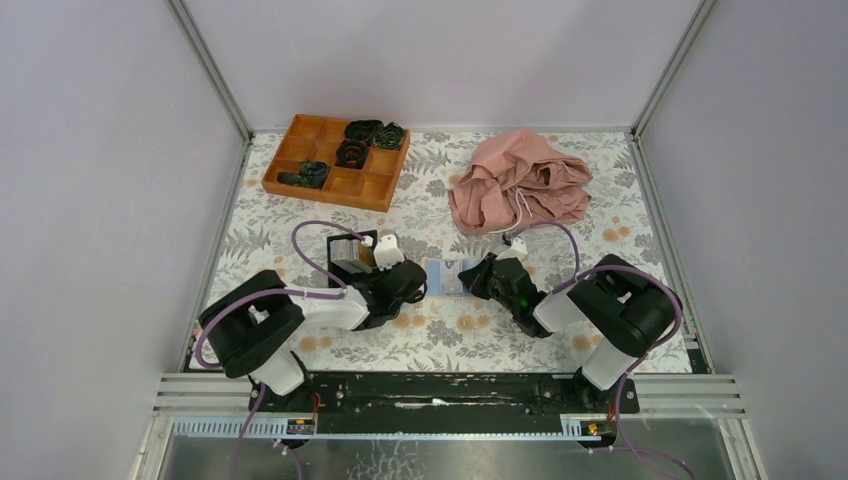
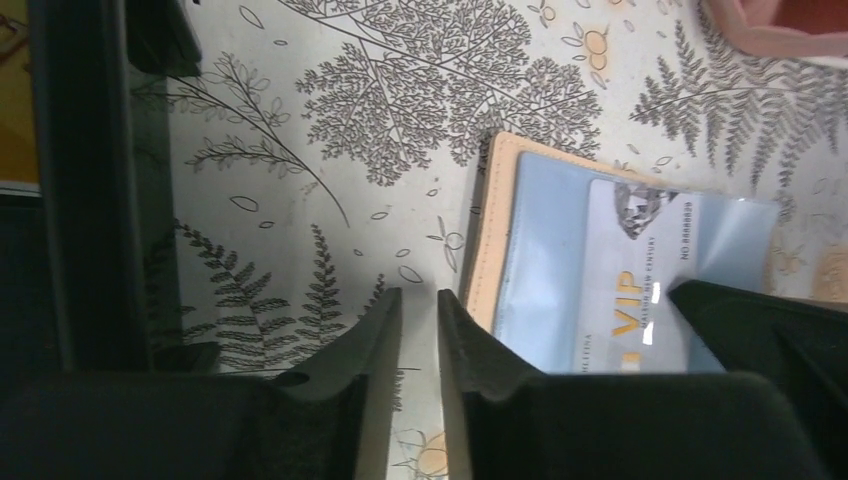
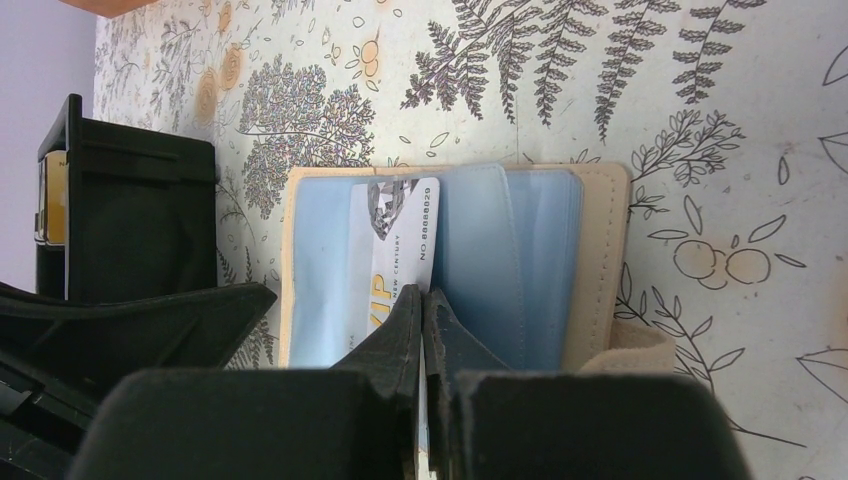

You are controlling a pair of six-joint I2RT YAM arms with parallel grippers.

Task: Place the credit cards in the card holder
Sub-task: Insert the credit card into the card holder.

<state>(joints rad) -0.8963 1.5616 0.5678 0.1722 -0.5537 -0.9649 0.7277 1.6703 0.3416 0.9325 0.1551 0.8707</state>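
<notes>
The tan card holder (image 1: pixel 447 276) lies open on the flowered cloth between my two grippers, its blue-grey sleeves facing up (image 3: pixel 530 250). A white credit card (image 3: pixel 400 240) marked VIP lies on its left half, partly under a clear sleeve; it also shows in the left wrist view (image 2: pixel 640 270). My right gripper (image 3: pixel 424 297) is shut on the near edge of this card, over the holder. My left gripper (image 2: pixel 419 298) sits just left of the holder's tan edge (image 2: pixel 497 220), jaws a little apart with nothing between them.
A black open box (image 1: pixel 350 255) stands just left of the holder, with yellowish cards inside (image 3: pixel 50 195). An orange-brown compartment tray (image 1: pixel 335 160) with dark coiled items sits at the back left. A pink cloth (image 1: pixel 520 180) is heaped at the back right.
</notes>
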